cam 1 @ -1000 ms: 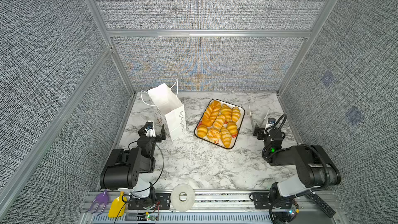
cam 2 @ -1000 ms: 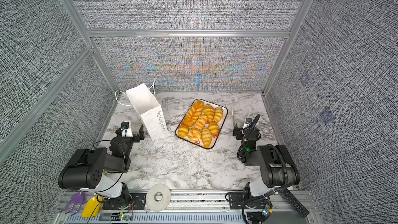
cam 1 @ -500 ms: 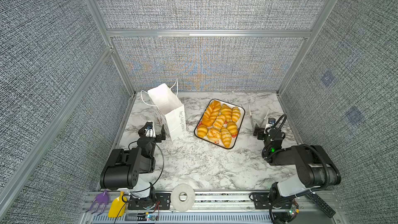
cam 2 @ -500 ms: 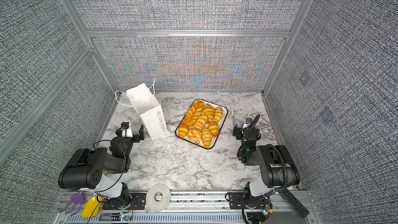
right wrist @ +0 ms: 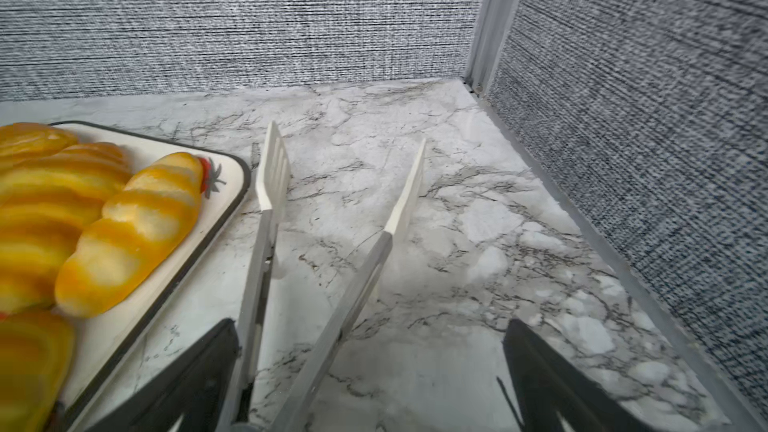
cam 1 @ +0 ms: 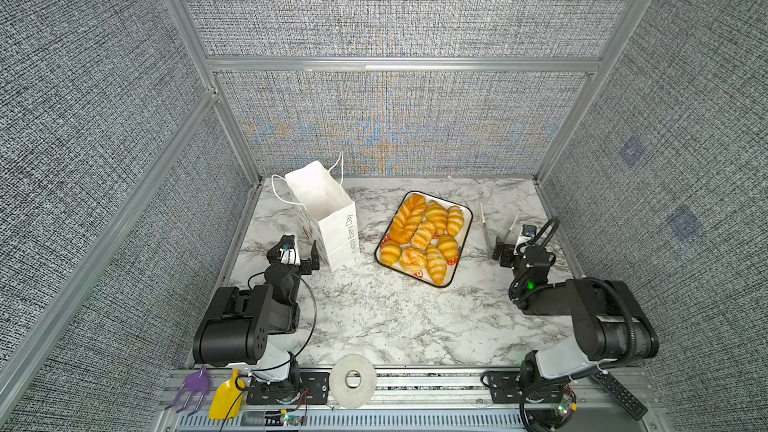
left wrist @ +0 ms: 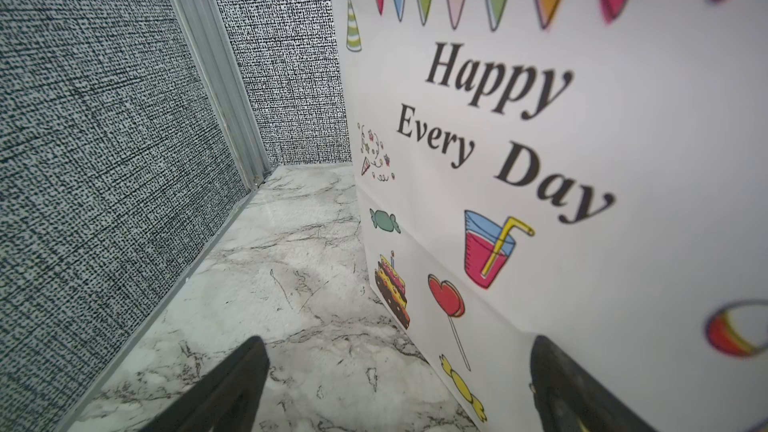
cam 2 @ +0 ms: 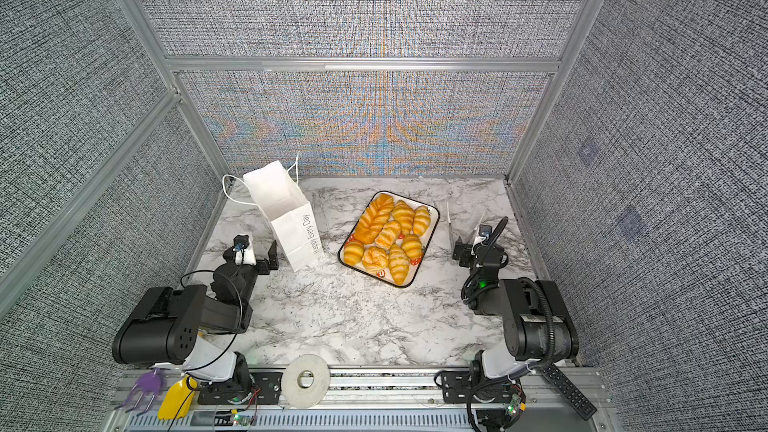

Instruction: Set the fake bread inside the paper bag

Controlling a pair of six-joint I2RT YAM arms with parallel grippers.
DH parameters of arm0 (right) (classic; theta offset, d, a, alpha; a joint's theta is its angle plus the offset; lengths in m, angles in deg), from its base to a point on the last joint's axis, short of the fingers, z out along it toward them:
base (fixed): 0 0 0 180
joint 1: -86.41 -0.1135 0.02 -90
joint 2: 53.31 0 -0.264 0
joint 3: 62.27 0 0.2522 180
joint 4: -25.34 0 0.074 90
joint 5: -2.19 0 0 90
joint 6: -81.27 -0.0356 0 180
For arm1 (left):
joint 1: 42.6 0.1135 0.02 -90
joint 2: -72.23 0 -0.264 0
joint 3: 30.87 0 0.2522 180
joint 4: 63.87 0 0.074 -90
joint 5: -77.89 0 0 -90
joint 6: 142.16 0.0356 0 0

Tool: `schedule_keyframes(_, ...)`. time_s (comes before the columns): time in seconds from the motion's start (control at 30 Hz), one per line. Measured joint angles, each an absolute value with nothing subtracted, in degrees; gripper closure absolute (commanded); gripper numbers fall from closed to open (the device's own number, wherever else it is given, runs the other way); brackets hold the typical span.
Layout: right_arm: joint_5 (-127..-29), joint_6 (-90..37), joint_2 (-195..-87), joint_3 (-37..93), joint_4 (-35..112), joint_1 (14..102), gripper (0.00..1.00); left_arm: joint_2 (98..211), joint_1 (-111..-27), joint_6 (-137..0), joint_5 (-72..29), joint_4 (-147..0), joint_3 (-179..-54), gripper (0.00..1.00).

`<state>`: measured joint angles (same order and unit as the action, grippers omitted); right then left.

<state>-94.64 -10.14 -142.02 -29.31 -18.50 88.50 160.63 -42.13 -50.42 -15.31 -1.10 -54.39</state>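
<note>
While the fake bread (cam 1: 424, 234) sits piled on the tray (cam 1: 472, 222) mid-desk (cam 1: 374, 317) toward the back edge, the paper bag (cam 1: 332, 226) stands upright near the back left corner. Left claw (left wrist: 397, 342) gapes empty just beside it; right claw (right wrist: 370, 326) is spread wide, tongs (right wrist: 266, 209) between its fingers, unsqueezed.

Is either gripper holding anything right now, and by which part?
Nothing is gripped. The right gripper stands open around the handle end of the tongs; the left gripper is open beside the paper bag.
</note>
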Motion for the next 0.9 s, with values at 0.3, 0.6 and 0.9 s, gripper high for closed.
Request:
schedule_keyframes(0.3,-93.73,-10.38,-142.06,-29.13,-17.19,88.6,0.01,160.65,-41.91,-50.42,-15.7,-1.08,-54.59,0.01)
schedule_keyframes(0.6,-93.53,-10.38,-141.93,-29.59,-17.17,88.6,0.01,159.95,-41.82,-50.9,-13.69,6.49,-47.47,0.01)
schedule_keyframes(0.9,-98.27,-11.25,-136.1,-30.09,-15.16,87.29,0.01,152.81,-45.26,-49.33,-9.41,13.55,-44.86,0.01)
